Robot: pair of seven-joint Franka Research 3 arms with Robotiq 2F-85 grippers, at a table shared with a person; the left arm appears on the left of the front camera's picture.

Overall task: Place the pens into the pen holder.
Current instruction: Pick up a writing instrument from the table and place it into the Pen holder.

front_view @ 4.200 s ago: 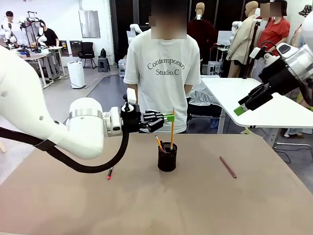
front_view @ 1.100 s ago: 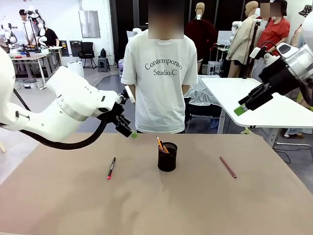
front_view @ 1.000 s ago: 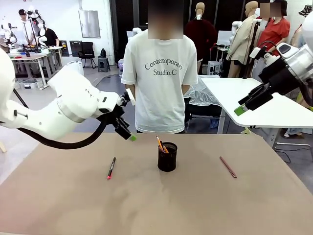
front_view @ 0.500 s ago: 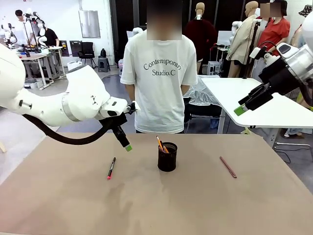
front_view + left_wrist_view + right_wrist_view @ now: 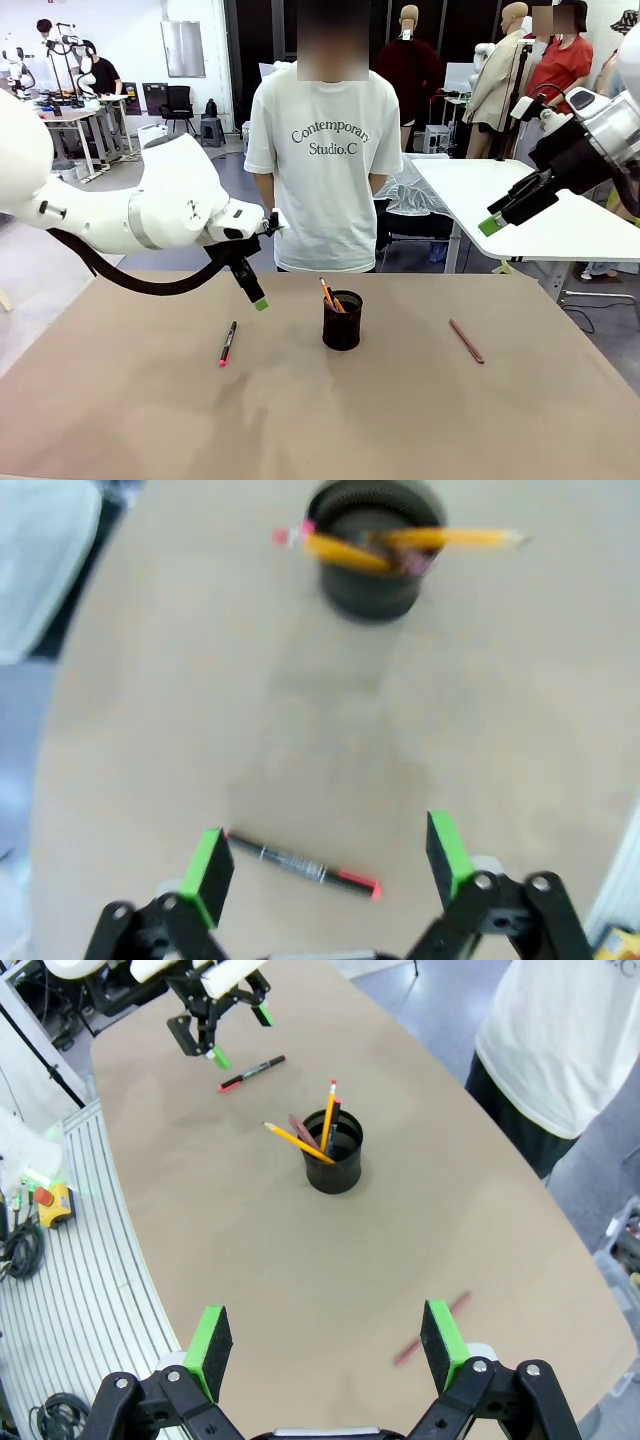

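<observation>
From the front, the pen holder (image 5: 342,322) stood mid-bench (image 5: 400,420), a yellow pencil (image 5: 327,293) leaning out toward the left. The black pen (image 5: 228,343) lay flat to its left, long axis running nearly away from the camera. The maroon pen (image 5: 466,341) lay diagonally to the right. The left gripper (image 5: 257,297) hung tilted between black pen and holder; the right gripper (image 5: 492,224) was high up.

Left wrist: gripper (image 5: 327,852) fingers wide apart, black pen (image 5: 300,861) crosswise beneath, red end right. Two yellow pencils crossed in the holder (image 5: 372,580).

Right wrist: gripper (image 5: 326,1340) fingers apart and empty above the bench. The holder (image 5: 333,1160) held two pencils and two darker sticks.
</observation>
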